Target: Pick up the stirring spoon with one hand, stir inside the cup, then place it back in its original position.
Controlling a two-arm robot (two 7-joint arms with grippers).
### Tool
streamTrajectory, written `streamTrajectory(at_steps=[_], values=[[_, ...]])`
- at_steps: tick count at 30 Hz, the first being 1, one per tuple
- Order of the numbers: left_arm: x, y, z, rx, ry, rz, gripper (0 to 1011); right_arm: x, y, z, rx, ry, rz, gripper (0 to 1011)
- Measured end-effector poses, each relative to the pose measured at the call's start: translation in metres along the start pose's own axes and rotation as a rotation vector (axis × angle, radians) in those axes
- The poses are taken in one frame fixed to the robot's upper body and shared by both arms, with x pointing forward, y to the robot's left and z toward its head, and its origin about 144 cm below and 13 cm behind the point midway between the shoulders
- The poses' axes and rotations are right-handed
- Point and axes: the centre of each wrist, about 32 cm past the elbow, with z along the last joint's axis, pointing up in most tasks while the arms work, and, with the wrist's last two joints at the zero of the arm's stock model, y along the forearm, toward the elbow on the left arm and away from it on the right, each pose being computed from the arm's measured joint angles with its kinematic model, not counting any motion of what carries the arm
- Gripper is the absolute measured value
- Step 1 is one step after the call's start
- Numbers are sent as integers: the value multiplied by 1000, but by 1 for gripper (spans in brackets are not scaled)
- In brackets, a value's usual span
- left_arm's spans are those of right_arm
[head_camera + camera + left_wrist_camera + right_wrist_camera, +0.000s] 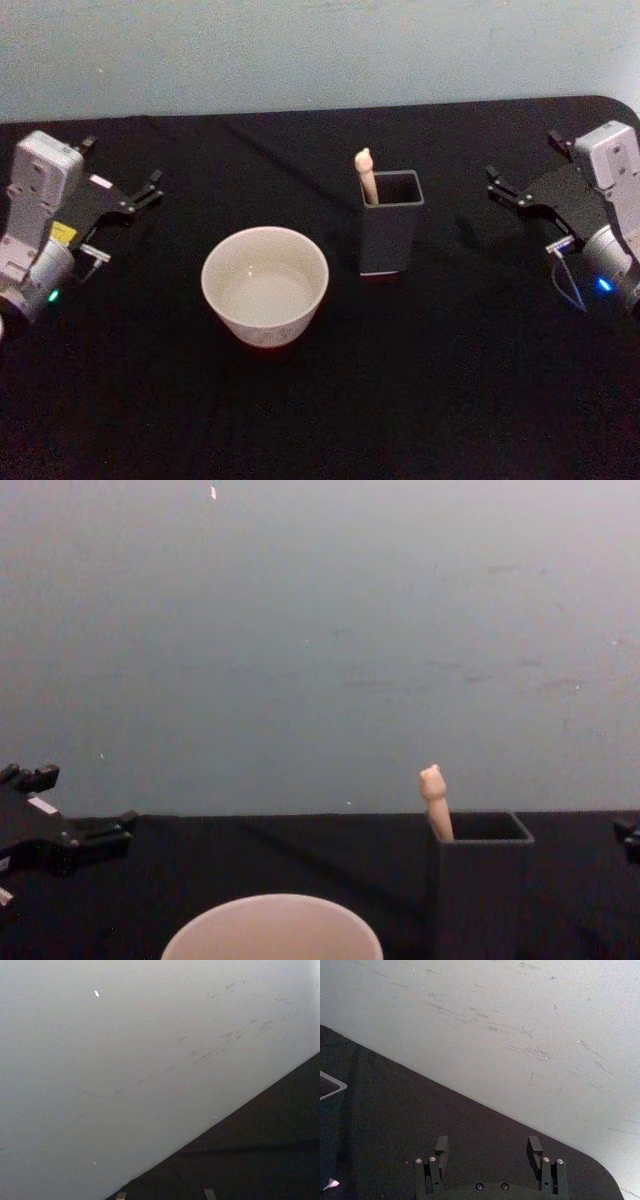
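The stirring spoon [366, 174] stands in the dark grey square holder [390, 235], its original position, with the cream knobbed handle [434, 798] poking above the rim and the rest hidden inside. The pale round cup [265, 285] sits left of the holder [480, 885], a small gap between them, and its rim [272, 925] is near the chest view's lower edge. My left gripper [152, 189] hovers open at the far left, well away from the cup. At the far right, my right gripper [497, 186] is open [488, 1149] and empty, clear of the holder.
The black table [320, 420] ends at a pale wall [320, 50] behind. The table's back right corner is rounded. Open table surface lies in front of the cup and holder and between them and each arm.
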Motion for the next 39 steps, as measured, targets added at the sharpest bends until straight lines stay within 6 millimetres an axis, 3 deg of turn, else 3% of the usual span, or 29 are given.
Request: streamTrajectory(at_steps=[39], values=[[0,0,0,0,0,0,1001,0,0,0,0,0,0,1002]])
